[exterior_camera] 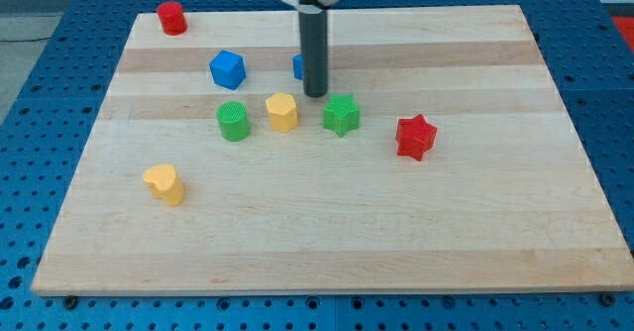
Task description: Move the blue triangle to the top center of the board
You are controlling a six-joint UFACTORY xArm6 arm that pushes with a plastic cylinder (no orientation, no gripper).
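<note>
- Camera view: my tip [315,94] was seen set down just at the view's right of the blue triangle [298,65], which was mostly hidden behind the rod, above centre.
- No claw was fitted; nothing was pinched.
- Green star [341,114] and yellow block [281,111] were found just below, apparently left clear of the push.

The wooden board [327,242] (pale, striped) carries eight blocks, a red cylinder [172,18] at its top-left corner.
</note>
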